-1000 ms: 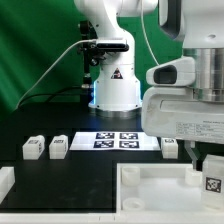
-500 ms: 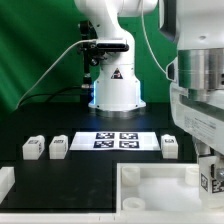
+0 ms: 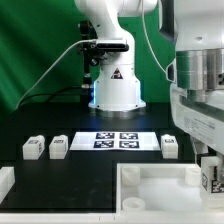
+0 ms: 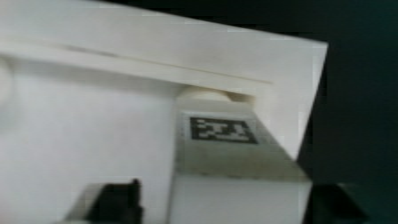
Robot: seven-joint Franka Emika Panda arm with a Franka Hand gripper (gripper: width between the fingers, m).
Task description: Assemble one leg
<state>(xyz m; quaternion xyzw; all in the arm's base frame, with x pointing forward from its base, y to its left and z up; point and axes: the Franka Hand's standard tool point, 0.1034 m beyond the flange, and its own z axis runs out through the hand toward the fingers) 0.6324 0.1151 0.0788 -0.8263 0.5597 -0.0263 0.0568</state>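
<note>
My gripper [image 3: 211,186] is at the exterior view's right, open around a small white leg [image 3: 211,178] with a black-and-white tag. The leg stands upright at the right corner of the large white panel [image 3: 150,186]. In the wrist view the leg [image 4: 231,150] sits between my two dark fingers [image 4: 118,200], its far end against the panel [image 4: 89,120]. Three more legs lie on the black table: two on the left [image 3: 33,147] [image 3: 58,146] and one on the right [image 3: 170,146].
The marker board [image 3: 117,139] lies flat at the table's middle, in front of the arm's white base [image 3: 116,90]. A white block [image 3: 5,181] sits at the exterior view's lower left edge. A green backdrop stands behind.
The arm's wrist housing has shifted toward the exterior view's right. The leg stays at the panel's right corner, moved only slightly.
</note>
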